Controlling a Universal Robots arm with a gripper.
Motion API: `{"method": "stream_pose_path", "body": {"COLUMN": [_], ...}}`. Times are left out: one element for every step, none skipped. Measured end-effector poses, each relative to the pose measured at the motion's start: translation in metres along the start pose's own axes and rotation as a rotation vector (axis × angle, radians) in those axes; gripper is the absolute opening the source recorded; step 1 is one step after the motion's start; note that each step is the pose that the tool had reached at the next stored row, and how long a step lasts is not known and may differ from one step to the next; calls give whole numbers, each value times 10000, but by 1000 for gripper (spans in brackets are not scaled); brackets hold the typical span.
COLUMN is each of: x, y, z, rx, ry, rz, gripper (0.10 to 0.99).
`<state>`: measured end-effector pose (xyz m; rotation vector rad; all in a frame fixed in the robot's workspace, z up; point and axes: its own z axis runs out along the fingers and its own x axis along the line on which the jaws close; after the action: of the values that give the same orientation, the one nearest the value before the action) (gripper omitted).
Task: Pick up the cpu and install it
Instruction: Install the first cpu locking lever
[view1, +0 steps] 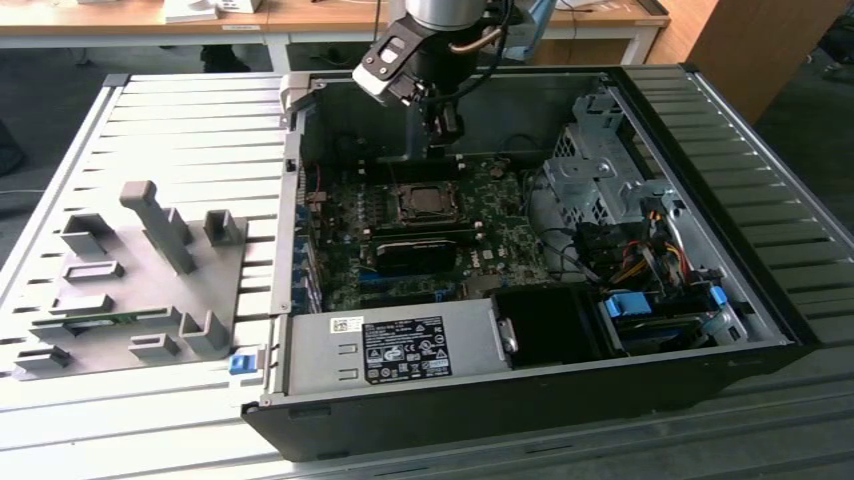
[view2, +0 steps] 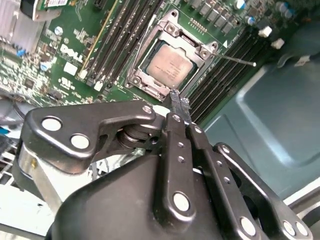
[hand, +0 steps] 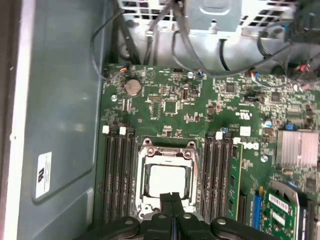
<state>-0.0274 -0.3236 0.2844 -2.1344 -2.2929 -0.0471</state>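
Observation:
The cpu (view1: 427, 203) lies flat in the dark motherboard socket (view1: 424, 186) inside the open computer case. In both wrist views its silvery top (view2: 171, 65) (hand: 167, 182) shows framed by the socket's metal frame (hand: 146, 150). My gripper (view1: 443, 125) hangs above the board, just behind the socket in the exterior view. Its black fingers are pressed together, shut on nothing, with the tips (view2: 179, 102) (hand: 172, 197) a little above the socket's edge and apart from the cpu.
Black memory slots (hand: 117, 175) flank the socket, and a green memory stick (hand: 235, 180) stands in one. Case walls (view1: 300, 130), a drive cage (view1: 601, 170), cables (view1: 641, 250) and the power supply (view1: 400, 350) surround the board. A grey tray (view1: 134, 290) lies at the exterior view's left.

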Motion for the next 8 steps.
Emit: {"method": "stream_pose_path", "body": {"x": [0, 0, 0, 0, 0, 0, 0, 0], "y": [0, 0, 0, 0, 0, 0, -2, -2], "z": [1, 4, 5, 7, 8, 10, 12, 13], "rx": [6, 10, 16, 20, 25, 30, 33, 34], "ry": [-1, -1, 1, 4, 6, 8, 11, 8], "rz": [-181, -360, -540, -719, -895, -1063, -1201, -1228], "gripper": [106, 106, 106, 106, 106, 106, 106, 106]}}
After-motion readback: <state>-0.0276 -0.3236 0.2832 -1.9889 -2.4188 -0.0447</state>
